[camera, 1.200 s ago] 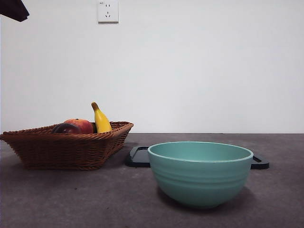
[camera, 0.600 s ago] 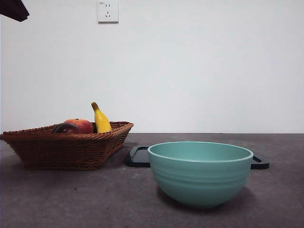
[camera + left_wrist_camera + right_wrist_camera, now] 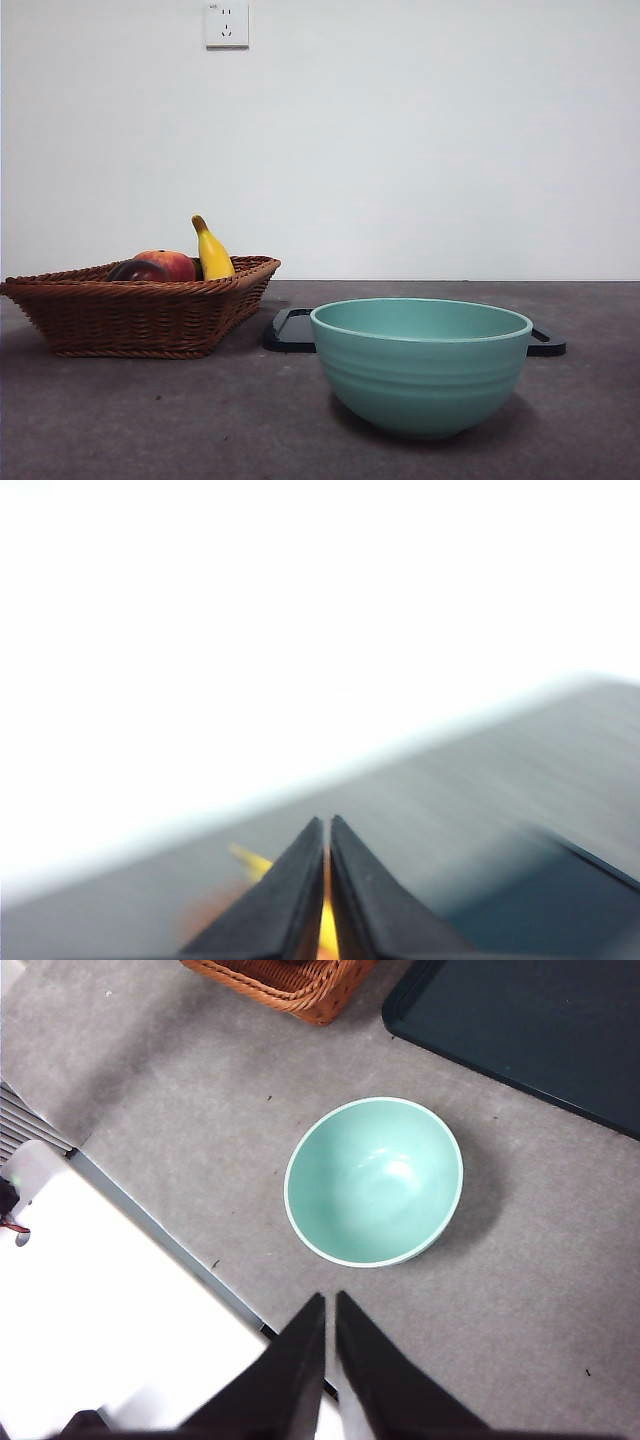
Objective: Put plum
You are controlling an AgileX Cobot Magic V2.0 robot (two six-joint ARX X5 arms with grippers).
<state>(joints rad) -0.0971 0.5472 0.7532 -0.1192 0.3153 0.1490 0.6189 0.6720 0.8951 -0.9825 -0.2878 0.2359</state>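
Gone from the front view's top left corner is the black arm tip that showed there a moment ago; nothing else has shifted. Across the grey tabletop [image 3: 150, 420] the wicker basket [image 3: 140, 315] sits at the left, the teal bowl [image 3: 421, 365] at the right front, with bare surface between them and before both. A dark tray [image 3: 292, 330] lies flat behind the bowl, its edge just beside the basket's corner. Inside the basket the plum [image 3: 138, 271] rests low against a red-orange fruit [image 3: 172, 262], a banana [image 3: 213, 254] leaning up behind them. The left hand [image 3: 327, 825] is closed and empty, its view blurred, well apart from the plum. The right hand [image 3: 330, 1305], closed and empty, hangs high above the tabletop near the bowl.
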